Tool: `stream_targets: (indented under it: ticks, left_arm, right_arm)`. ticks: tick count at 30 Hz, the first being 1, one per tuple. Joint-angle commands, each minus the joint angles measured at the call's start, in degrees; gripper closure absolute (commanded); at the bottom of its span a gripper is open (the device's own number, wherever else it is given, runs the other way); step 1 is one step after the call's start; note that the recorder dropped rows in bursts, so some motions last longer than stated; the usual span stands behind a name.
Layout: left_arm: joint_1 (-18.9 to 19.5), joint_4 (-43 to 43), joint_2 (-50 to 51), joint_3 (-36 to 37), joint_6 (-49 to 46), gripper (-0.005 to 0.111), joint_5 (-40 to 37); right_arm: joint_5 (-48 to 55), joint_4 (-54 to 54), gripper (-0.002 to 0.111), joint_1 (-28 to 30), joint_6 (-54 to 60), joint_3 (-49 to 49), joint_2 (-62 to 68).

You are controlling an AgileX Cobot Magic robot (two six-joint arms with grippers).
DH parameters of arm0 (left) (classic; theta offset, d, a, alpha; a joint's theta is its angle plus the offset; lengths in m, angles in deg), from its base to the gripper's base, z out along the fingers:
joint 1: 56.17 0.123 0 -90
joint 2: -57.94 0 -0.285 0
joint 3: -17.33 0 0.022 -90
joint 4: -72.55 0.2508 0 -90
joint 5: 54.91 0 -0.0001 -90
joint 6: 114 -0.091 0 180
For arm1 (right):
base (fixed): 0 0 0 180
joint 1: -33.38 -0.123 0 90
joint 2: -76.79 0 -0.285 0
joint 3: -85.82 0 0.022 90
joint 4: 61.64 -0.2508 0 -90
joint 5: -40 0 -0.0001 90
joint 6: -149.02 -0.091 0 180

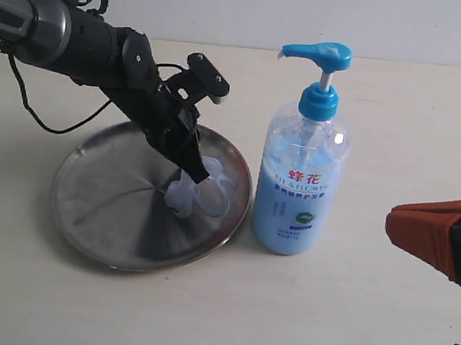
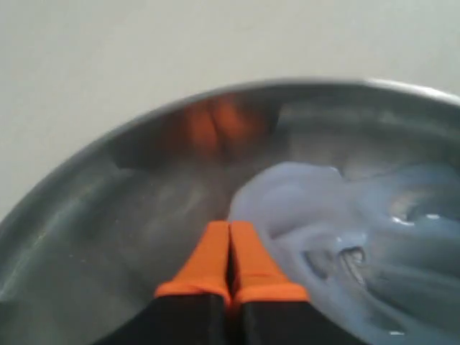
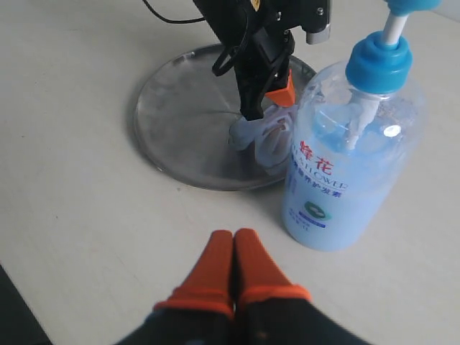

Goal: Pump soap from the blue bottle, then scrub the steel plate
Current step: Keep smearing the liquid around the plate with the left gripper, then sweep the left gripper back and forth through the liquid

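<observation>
The steel plate (image 1: 108, 199) lies left of centre on the table. A pale blue blob of soap (image 1: 211, 194) sits on its right part, close to the blue bottle (image 1: 299, 190), which stands upright just right of the plate. My left gripper (image 1: 199, 173) is shut and empty, its orange tips down at the edge of the soap (image 2: 359, 244) on the plate (image 2: 108, 208). My right gripper (image 1: 398, 224) is shut and empty, held to the right of the bottle (image 3: 345, 165) and apart from it, with its tips (image 3: 233, 237) over bare table.
A black cable (image 1: 46, 118) trails from the left arm over the table behind the plate. The pump head (image 1: 318, 56) points left, toward the plate. Pale tabletop (image 1: 321, 321) surrounds the bottle and plate (image 3: 180, 122).
</observation>
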Motion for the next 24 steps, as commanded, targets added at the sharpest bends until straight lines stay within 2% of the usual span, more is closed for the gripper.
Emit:
stream_targets:
  ticks: [1, 8, 14, 19, 24]
  left_arm:
    - [0.1, 1.7, -0.2, 0.1, -0.1, 0.107, -8.5]
    - [0.1, 1.7, -0.2, 0.1, -0.1, 0.107, -20.3]
    - [0.1, 1.7, -0.2, 0.1, 0.8, 0.107, -26.8]
    - [0.1, 2.4, -0.2, 0.1, 2.0, 0.107, -27.1]
    - [0.1, 2.4, -0.2, 0.1, 3.4, 0.107, -22.2]
  right_arm:
    - [-0.7, 0.0, 0.108, 0.1, 0.5, 0.1, -0.4]
    - [-0.2, -0.5, 0.108, 0.1, 0.5, 0.0, -0.4]
    - [-0.2, -0.5, 0.108, 0.1, 0.5, 0.0, -0.4]
    - [-0.2, -1.1, 0.108, 0.1, 0.5, 0.0, -0.4]
    - [-0.2, -1.1, 0.108, 0.1, 0.5, 0.0, -0.4]
